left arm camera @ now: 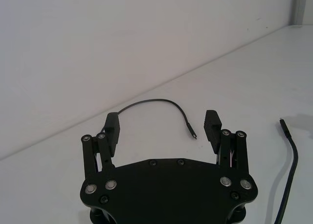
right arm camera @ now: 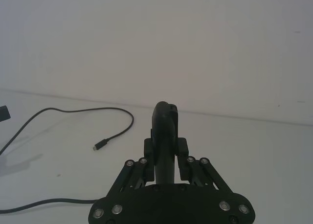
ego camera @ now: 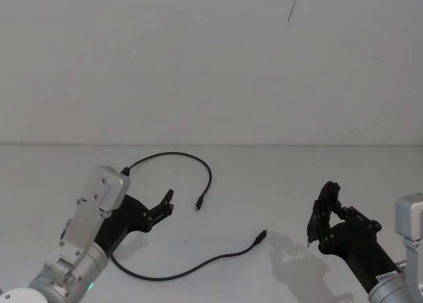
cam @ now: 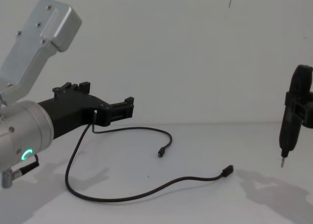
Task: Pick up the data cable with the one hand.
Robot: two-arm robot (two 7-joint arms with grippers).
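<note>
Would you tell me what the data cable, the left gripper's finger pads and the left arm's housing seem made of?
The data cable: likely soft plastic or rubber jacket, matte black; it lies in loose curves. The finger pads of the left gripper: probably rubber or plastic, matte black, with fine ridges. The left arm's housing: looks like satin silver metal, though painted plastic is possible.

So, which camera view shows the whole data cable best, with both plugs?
The chest view: the data cable lies there with both plugs and nearly all its loop visible. In the head view the left arm hides a stretch. Each wrist view cuts the cable off at its edge.
</note>
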